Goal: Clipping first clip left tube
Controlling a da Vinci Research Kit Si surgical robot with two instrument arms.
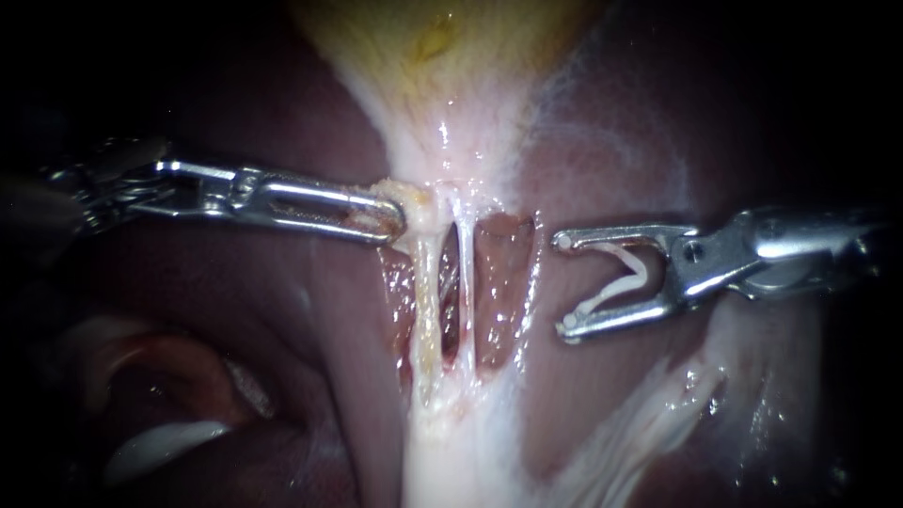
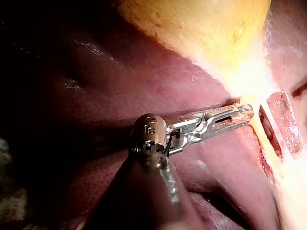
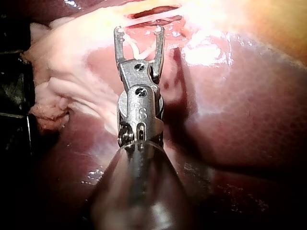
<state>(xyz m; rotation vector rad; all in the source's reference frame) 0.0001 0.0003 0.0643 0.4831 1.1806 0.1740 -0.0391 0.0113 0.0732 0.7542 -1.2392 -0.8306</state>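
Observation:
Two pale tubes run down from the neck of the yellow gallbladder (image 1: 442, 56): the left tube (image 1: 428, 310) and the thinner right tube (image 1: 467, 273), with dark windows between and beside them. My left instrument (image 1: 390, 218) comes in level from the left, its jaws shut on yellowish tissue at the gallbladder's neck just above the left tube; the left wrist view shows the same hold (image 2: 244, 112). My right instrument (image 1: 565, 284) stands apart, right of both tubes. Its jaws are spread wide and hold a white clip (image 1: 625, 277) between them, tips towards the tubes (image 3: 139, 31).
Dark red liver (image 1: 282, 376) lies all around. White fatty tissue (image 1: 649, 423) spreads below and right of the tubes, under the right instrument. A pale fold (image 1: 160, 442) sits at the lower left.

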